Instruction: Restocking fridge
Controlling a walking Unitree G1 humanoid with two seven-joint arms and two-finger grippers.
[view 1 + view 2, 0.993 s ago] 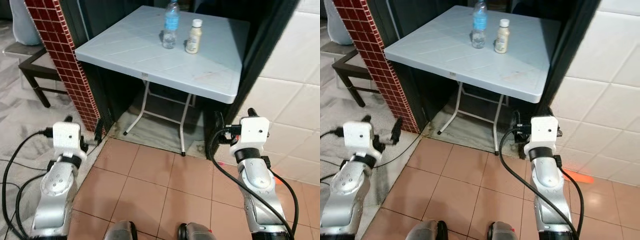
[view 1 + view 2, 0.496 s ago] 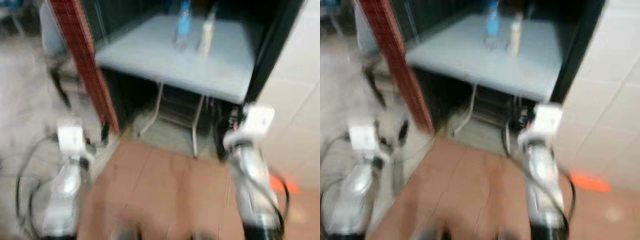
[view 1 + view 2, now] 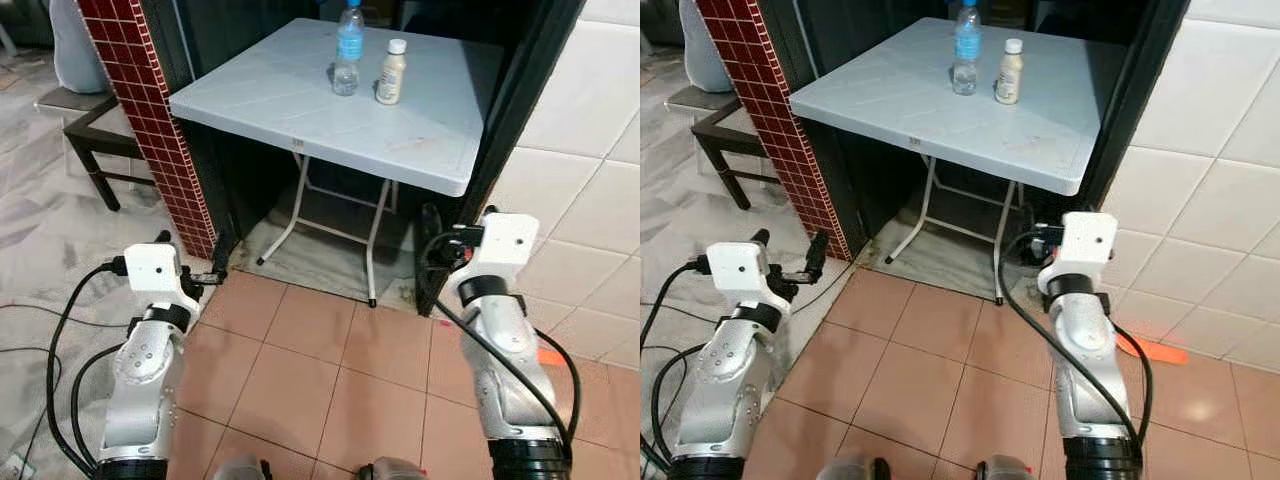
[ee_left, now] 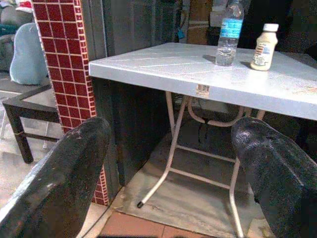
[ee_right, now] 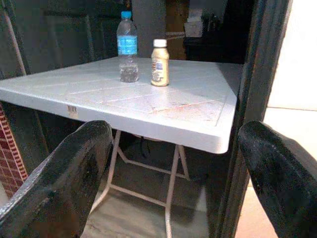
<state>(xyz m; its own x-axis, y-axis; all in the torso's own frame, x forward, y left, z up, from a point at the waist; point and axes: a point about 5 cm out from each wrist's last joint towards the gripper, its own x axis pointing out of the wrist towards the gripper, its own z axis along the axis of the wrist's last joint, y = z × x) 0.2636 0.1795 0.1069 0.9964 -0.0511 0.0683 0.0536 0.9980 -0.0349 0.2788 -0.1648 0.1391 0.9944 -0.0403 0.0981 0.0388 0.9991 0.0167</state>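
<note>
Bottles, a clear plastic water bottle (image 3: 348, 50) and a cream drink bottle (image 3: 390, 73), stand side by side near the middle of the pale grey folding table (image 3: 300, 105), now no nearer after the blurred walk (approach under way), both left gripper (image 4: 168, 163) and right gripper (image 5: 173, 168) spread, empty.

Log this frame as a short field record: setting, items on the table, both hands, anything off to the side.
setting: tiled floor in front of a white folding table set in a dark doorway
on table: clear water bottle with blue label, cream bottle with white cap, both upright, side by side, apart
left hand: open, held low short of the table, holding nothing
right hand: open, held low short of the table, holding nothing
left side: red tiled pillar, dark chair
right side: white tiled wall
</note>
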